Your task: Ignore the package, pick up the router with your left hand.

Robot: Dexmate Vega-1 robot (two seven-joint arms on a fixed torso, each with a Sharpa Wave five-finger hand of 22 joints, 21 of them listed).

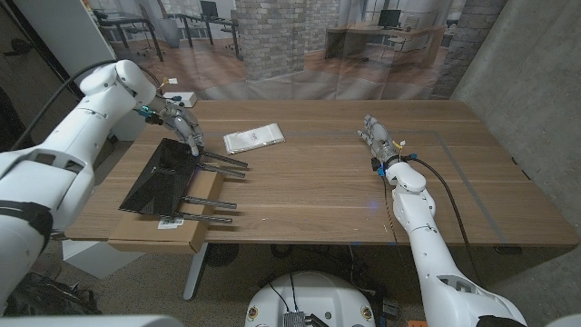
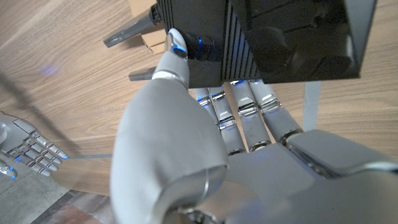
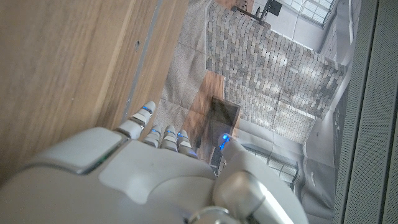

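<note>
1. A wooden table (image 1: 327, 182) stands before a printed backdrop of a brick-walled office, with a grey wall beside it.
2. The router (image 1: 162, 175), a flat black box with ribbed top and dark antennas (image 1: 222, 162), lies at the table's left end, directly under the left hand (image 1: 178, 121).
3. In the head view the left hand comes down on the router's far edge, fingertips touching the black casing.
4. In the left wrist view the fingers (image 2: 249, 112) run beneath the router (image 2: 267, 37) while the thumb (image 2: 175, 50) presses against its edge near an antenna base: the hand is clamped on the router.
5. Whether the router has left the surface cannot be told; its near end still lies over a brown cardboard (image 1: 195, 222) box that juts past the table's front edge.
6. A barcode sticker (image 1: 167, 221) shows at the router's near corner, well apart from the left hand.
7. The package (image 1: 254, 138), a flat white pouch, lies on the table just to the right of the left hand, apart from the router.
8. A small white box (image 1: 182, 98) sits at the table's far edge, just behind the left hand.
9. The right hand (image 1: 377, 136) hovers over the table far to the right, fingers straight and slightly apart, holding nothing.
10. In the right wrist view those fingers (image 3: 144, 118) reach along the wood toward the backdrop.
</note>
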